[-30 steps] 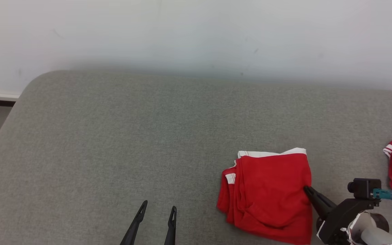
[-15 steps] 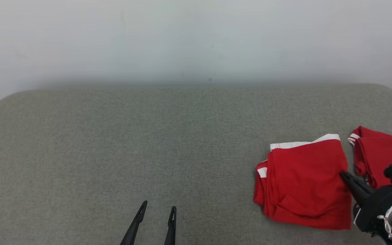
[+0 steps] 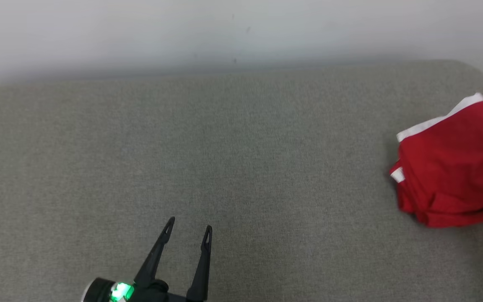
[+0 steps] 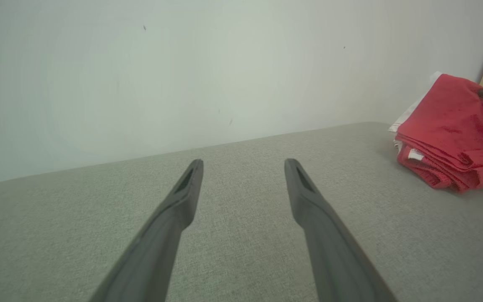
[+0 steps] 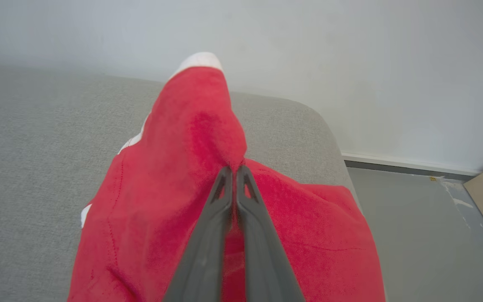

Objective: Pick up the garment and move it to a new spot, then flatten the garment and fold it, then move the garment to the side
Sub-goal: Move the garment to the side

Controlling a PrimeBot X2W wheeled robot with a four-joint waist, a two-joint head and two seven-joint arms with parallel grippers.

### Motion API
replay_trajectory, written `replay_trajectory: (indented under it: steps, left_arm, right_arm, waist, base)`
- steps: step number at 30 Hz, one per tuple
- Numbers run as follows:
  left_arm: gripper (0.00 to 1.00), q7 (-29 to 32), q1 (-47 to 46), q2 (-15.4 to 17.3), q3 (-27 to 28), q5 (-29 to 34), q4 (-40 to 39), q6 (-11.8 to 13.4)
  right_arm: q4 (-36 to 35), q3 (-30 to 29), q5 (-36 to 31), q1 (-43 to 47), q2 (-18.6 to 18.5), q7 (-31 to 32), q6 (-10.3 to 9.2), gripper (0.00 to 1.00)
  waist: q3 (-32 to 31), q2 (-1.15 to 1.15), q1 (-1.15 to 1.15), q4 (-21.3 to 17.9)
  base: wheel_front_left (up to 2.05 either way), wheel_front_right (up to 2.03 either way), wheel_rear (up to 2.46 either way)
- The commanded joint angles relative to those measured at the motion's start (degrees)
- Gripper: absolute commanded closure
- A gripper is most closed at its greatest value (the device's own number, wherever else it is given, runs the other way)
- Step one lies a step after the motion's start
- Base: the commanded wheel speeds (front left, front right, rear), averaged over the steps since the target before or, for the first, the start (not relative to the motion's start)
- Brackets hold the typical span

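Red garment count: two red garments [image 3: 447,167] with white trim are seen, the held one folded into several layers and another beneath and beside it.
Gripper count: two are seen, the left gripper [image 3: 190,223] and the right gripper [image 5: 234,170], each with two long dark fingers.
Left fingers: they are spread wide, nothing is held between them, and they are poised over bare fabric at the near middle.
Right fingers: they are pressed together on a pinched ridge of the garment, which is drawn up into a peak at their tips.
Garment place: it is found at the right end of the grey padded surface [image 3: 224,147], well apart from the left gripper; its lower layers are seen down at the surface.
Edges: the surface's far edge is met by the wall, its far right corner is rounded off, and the garment is placed close to the right edge.
Open room: a broad stretch of bare fabric is left between the left gripper and the garment, and across the whole left and middle.
Surface: a grey woven cover is seen, flat and faintly mottled.
Room: a pale wall [image 3: 183,33] with a few small marks is set behind; a grey floor [image 5: 413,235] and a white skirting board [image 5: 405,161] are seen beyond the right end.
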Motion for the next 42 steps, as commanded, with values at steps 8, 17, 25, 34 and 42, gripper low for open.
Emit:
replay_trajectory:
  steps: [8,17,25,34,42]
  left_arm:
    - [0.00,-0.2,-5.0,1.3,1.1,1.0,-0.7,-1.2]
    - [0.00,-0.2,-7.5,1.9,0.5,1.6,-0.4,-2.3]
    - [0.00,-0.2,-8.9,2.8,0.6,2.0,-0.3,-2.7]
    - [0.00,-0.2,-7.3,1.9,0.8,1.1,1.0,-1.4]
    - [0.00,-0.2,-4.8,1.3,1.4,-0.3,2.1,-0.4]
  right_arm:
    - [5.1,-3.4,-4.0,-5.5,-4.3,2.1,-0.12,1.00]
    - [14.1,-6.7,-7.0,-7.6,-2.8,0.9,-0.12,1.00]
    - [26.8,-9.6,-11.8,-11.5,2.1,-2.2,-0.13,0.16]
    - [31.9,-19.0,-27.8,-17.1,10.5,-6.4,-0.12,0.00]
    - [14.9,-39.4,-41.7,-1.3,23.8,-6.5,-0.12,0.00]
  waist:
    - [11.2,-0.01,0.00,-1.4]
    - [14.4,-0.01,0.00,-0.5]
    - [15.9,-0.01,0.00,0.1]
    - [11.7,-0.01,0.00,0.3]
    - [4.5,-0.01,0.00,0.5]
  base:
    - [0.00,0.00,0.00]
    - [0.00,0.00,0.00]
    - [0.00,0.00,0.00]
    - [0.00,0.00,0.00]
    - [0.00,0.00,0.00]
